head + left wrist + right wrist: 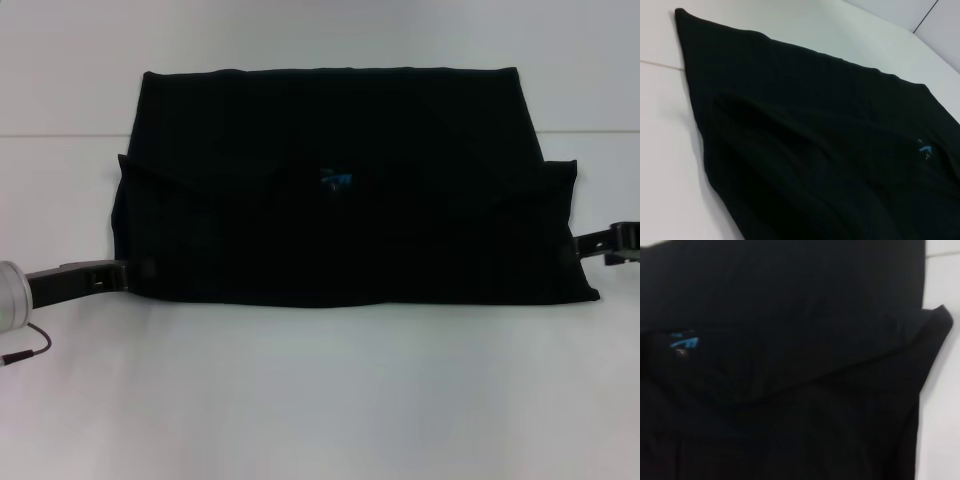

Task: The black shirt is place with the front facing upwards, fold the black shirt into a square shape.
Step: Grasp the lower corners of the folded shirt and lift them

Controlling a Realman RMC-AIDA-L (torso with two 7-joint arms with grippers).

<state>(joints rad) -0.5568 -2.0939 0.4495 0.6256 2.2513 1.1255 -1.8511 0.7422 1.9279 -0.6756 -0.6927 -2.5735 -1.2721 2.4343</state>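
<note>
The black shirt (330, 230) lies flat on the white table (320, 400), folded over into a wide rectangle. Its small blue neck label (337, 181) shows near the middle, and no lettering is visible. My left gripper (125, 275) is at the shirt's near left corner, touching or overlapping the cloth edge. My right gripper (585, 245) reaches the shirt's right edge, near the lower corner. The left wrist view is filled with the shirt (815, 150) and its label (925, 148). The right wrist view shows a folded layer of the shirt (790, 390), the label (685, 342) and a sleeve corner.
A thin seam line (60, 136) crosses the table behind the shirt's upper part. A thin cable (28, 350) hangs off the left arm's silver wrist (12, 292) at the near left. White table surface surrounds the shirt on all sides.
</note>
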